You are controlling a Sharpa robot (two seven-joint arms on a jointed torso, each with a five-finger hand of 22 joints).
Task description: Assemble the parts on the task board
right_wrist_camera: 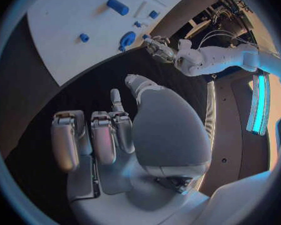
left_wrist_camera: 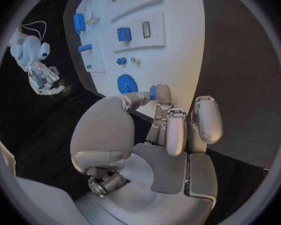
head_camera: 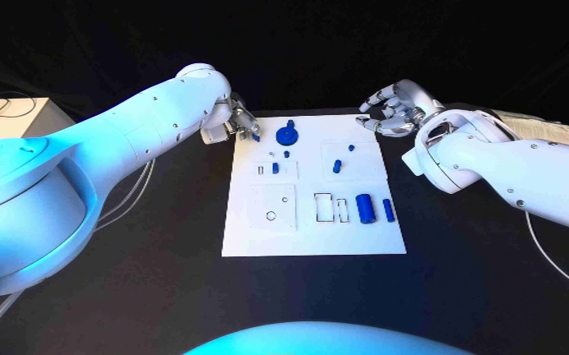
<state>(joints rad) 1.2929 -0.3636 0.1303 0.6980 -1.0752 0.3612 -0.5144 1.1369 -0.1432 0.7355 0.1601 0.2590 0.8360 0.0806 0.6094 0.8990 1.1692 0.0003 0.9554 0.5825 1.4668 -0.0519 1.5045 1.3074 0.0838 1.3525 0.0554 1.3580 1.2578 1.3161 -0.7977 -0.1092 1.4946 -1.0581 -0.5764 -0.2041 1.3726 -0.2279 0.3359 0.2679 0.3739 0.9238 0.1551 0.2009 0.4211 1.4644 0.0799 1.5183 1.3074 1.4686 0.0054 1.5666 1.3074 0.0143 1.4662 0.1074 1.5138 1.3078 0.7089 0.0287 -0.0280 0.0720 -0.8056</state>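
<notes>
Left hand (head_camera: 233, 122): hovering at the far left corner of the task board (head_camera: 311, 242), pinching a small blue part (left_wrist_camera: 152, 92) between thumb and fingertip; the left wrist view is showing the piece held just beside the blue round knob-shaped part (head_camera: 287, 135), so the hand is probably either bringing it in for seating or lifting it clear, and which cannot be told. Task board: lying flat in the middle of the black worktop (head_camera: 142, 289), its recesses facing up so parts are being kept within reach of both arms. Small blue peg (head_camera: 275, 168): sitting in the left middle panel, near pale outlined slots. Upright blue peg (head_camera: 337, 166): standing in the right middle panel, seated by the look of it. Large blue cylinder (head_camera: 365, 208) and slimmer blue bar (head_camera: 388, 209): lying side by side near the board's right edge, beside empty rectangular cut-outs that are likely awaiting them. Right hand (head_camera: 392, 109): waiting off the far right corner, over bare worktop, fingers curled inward and holding nothing.
</notes>
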